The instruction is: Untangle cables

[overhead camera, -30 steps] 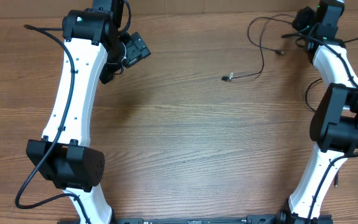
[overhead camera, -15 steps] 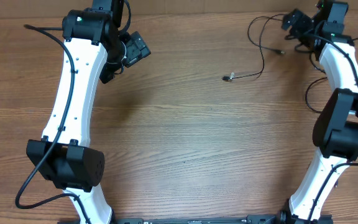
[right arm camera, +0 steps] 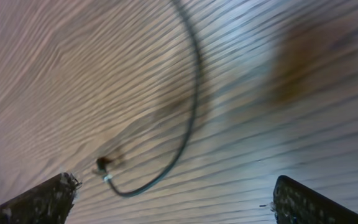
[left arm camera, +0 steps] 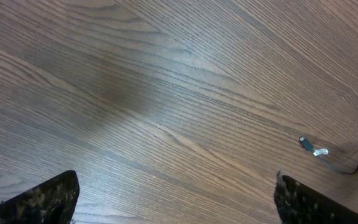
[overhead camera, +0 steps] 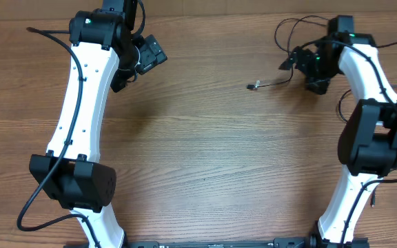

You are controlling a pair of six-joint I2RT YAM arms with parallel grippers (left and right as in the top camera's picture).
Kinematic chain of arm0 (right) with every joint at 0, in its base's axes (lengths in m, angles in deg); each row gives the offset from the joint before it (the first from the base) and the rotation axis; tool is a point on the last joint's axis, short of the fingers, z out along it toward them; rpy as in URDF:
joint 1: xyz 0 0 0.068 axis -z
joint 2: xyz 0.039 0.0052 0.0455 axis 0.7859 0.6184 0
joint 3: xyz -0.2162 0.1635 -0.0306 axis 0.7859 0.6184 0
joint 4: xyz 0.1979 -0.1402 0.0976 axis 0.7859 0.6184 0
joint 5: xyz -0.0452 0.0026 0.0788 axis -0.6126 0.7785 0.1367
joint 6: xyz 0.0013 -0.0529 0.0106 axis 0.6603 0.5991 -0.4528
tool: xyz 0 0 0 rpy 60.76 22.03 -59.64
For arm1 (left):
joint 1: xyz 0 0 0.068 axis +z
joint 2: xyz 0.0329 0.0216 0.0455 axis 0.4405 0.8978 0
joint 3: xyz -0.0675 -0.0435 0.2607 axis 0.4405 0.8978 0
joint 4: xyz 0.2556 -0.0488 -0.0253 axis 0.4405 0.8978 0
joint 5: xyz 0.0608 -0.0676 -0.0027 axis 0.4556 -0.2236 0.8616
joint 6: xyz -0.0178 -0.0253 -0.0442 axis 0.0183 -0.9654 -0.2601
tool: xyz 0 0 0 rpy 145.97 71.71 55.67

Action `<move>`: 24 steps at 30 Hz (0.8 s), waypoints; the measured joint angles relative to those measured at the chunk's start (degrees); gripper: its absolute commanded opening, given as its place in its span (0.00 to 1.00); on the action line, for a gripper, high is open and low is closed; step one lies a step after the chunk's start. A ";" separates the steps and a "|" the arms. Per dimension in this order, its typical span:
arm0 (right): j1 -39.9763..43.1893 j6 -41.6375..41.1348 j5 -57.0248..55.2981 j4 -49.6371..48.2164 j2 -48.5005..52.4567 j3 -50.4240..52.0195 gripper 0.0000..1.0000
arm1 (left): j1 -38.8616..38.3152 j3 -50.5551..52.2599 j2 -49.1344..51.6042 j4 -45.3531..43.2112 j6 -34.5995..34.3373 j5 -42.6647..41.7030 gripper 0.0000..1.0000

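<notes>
The fingers (right arm camera: 42,202) of the right gripper (right arm camera: 179,208) stood spread wide with nothing between them, above a thin black floppy cord (right arm camera: 196,93) that curved down to its small silver-tipped plug (right arm camera: 104,167) at the lower left of the blurred wrist view. Seen from overhead, the cables (overhead camera: 273,83) lay in loose loops at upper right on the brown wood-grain table (overhead camera: 198,151). The left gripper (left arm camera: 176,205), at upper left, was equally wide and empty. The pick would likely go best straddling one strand near the plug, closing fully, then drawing it slowly clear of the loops.
</notes>
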 measured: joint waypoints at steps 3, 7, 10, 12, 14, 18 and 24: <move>-2.49 -2.01 -0.76 -1.84 0.00 0.22 0.81 | 0.00 0.00 0.00 0.00 0.00 0.00 1.00; -6.34 -7.50 -5.07 -4.31 0.00 2.47 0.69 | 0.00 0.00 0.00 -0.04 0.00 0.00 1.00; -8.61 -9.53 -7.10 -5.88 0.00 4.02 0.59 | 0.00 0.00 0.00 0.07 0.00 0.00 1.00; -9.90 -10.58 -8.15 -7.04 0.00 4.20 0.52 | 0.00 0.00 0.00 0.15 0.00 0.00 1.00; -10.29 -11.85 -8.92 -7.17 0.00 4.20 0.48 | 0.00 0.00 0.00 0.15 0.00 0.00 1.00; -10.23 -13.51 -10.45 -7.34 0.00 4.22 0.40 | 0.00 0.00 0.00 0.17 0.00 0.00 1.00; -10.12 -14.67 -12.09 -7.63 0.00 4.22 0.34 | 0.00 0.00 0.00 0.17 0.00 0.00 1.00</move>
